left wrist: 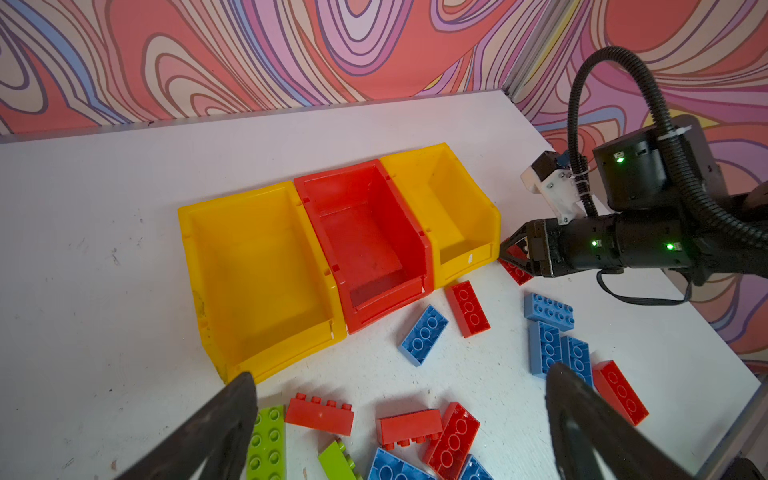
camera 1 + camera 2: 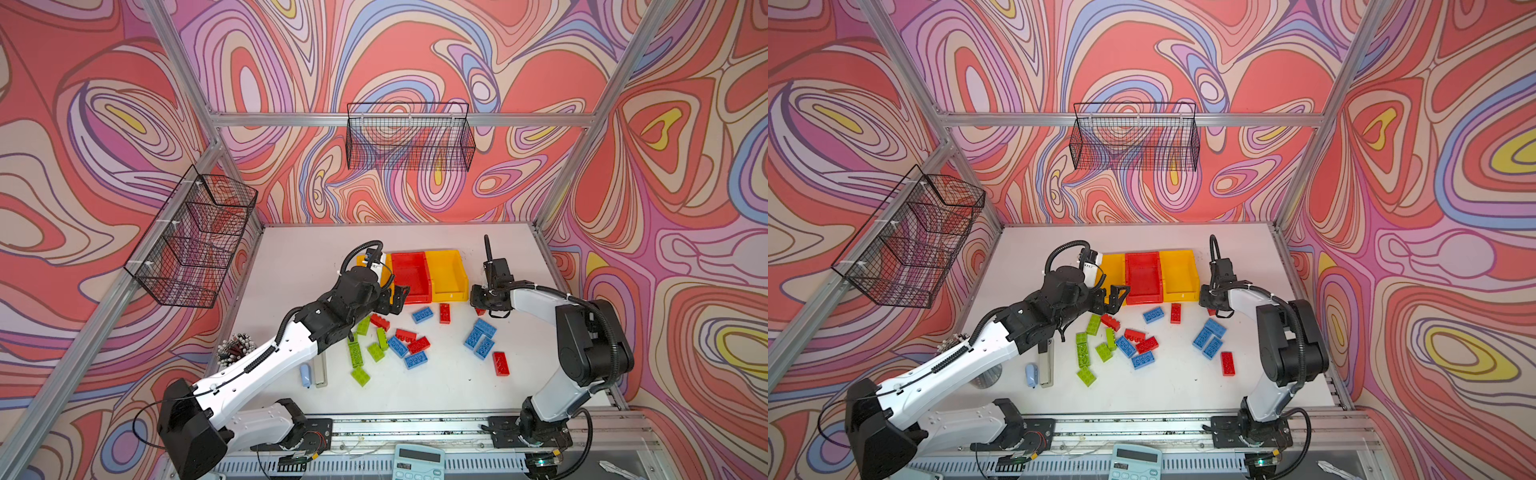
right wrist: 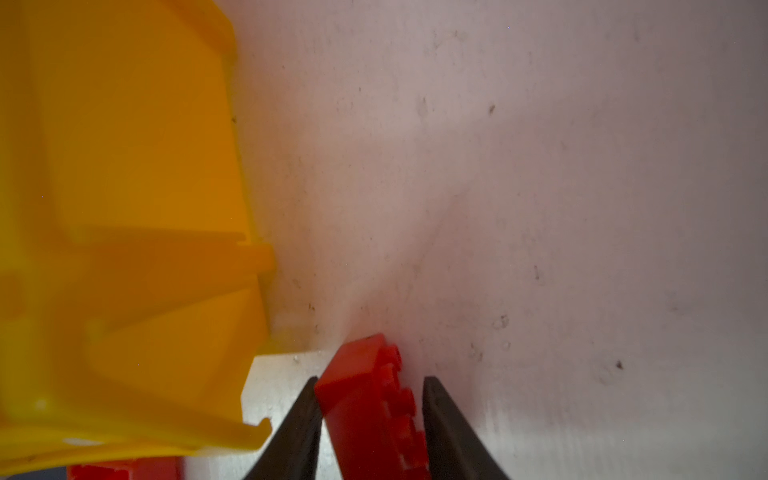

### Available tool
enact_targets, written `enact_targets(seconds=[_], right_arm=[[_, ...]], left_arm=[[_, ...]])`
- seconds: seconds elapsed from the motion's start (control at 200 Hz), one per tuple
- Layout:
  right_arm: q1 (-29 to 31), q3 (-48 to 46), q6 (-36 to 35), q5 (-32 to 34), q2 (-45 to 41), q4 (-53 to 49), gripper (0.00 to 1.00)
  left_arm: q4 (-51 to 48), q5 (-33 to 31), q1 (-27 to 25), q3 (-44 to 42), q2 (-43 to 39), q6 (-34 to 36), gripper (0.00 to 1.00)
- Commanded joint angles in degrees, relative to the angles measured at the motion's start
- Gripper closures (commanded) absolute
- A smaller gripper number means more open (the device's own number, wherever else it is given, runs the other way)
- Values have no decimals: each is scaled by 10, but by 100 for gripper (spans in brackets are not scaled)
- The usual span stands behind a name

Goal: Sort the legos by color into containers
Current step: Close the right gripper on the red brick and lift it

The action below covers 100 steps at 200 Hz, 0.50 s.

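Three containers stand in a row at the back of the white table: a yellow bin [image 1: 232, 199], a red bin [image 1: 399, 216] and a second yellow bin [image 1: 465, 199], all without bricks inside. Red, blue and green legos [image 2: 409, 340] lie scattered in front of them. My right gripper [image 3: 370, 379] is down at the table beside the right yellow bin [image 3: 124, 166]. Its fingers are closing on a red lego [image 3: 361, 399] that lies on its side. My left gripper [image 1: 401, 372] hangs open above the middle pile [image 1: 409, 428], holding nothing, just before the red bin [image 2: 409, 274].
Green bricks [image 2: 361, 353] lie left of the pile, blue ones [image 2: 480, 336] and a red one [image 2: 500, 363] to the right. A bundle of brushes [image 2: 235, 347], a small blue object [image 2: 305, 374] and a grey bar [image 2: 321, 370] lie near the left arm. Wire baskets [image 2: 409, 137] hang on the walls.
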Motion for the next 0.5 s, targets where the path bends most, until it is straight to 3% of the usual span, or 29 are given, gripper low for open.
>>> enact_targets(seconds=[0.0, 0.496], right_arm=[[3, 15, -11, 6, 1, -19, 61], [3, 13, 10, 38, -37, -49, 77]], left_arm=[[13, -14, 0, -20, -19, -16, 0], [25, 4, 0, -19, -9, -5, 0]])
